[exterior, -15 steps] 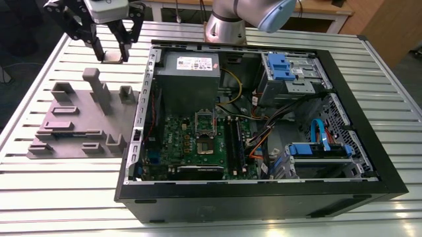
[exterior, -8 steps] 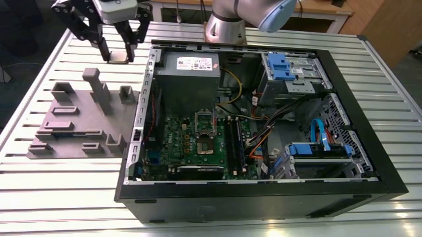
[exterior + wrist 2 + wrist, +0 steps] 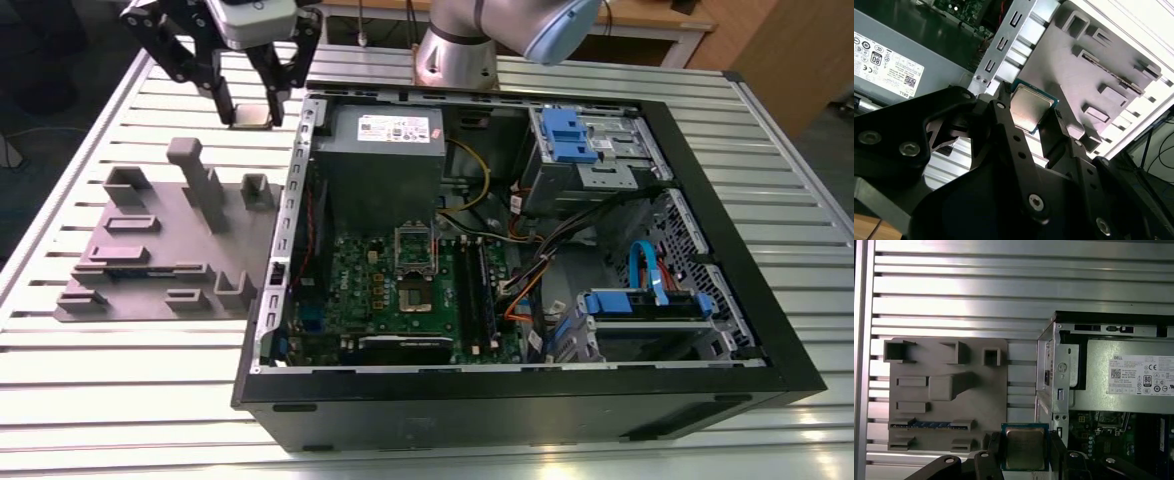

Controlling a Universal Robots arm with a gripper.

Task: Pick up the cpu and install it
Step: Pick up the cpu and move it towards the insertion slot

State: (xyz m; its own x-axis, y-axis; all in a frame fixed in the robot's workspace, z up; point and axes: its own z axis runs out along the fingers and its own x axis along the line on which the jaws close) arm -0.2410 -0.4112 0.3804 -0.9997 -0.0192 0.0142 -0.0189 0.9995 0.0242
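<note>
The claw (image 3: 251, 108) is clamped on the cpu (image 3: 251, 117), gripping two opposite edges. It holds the cpu in the air over the slatted tabletop (image 3: 134, 80), above the gap between the grey fixture (image 3: 147, 250) and the open case (image 3: 534, 400). In both wrist views its silvery top faces the cameras.

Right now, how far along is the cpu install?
Done: the cpu is picked up and hangs clear of the grey fixture. In hand: the gripper is shut on it above the table, between the fixture and the open case. Left: the cpu is not yet over the board, and the socket looks empty.
</note>
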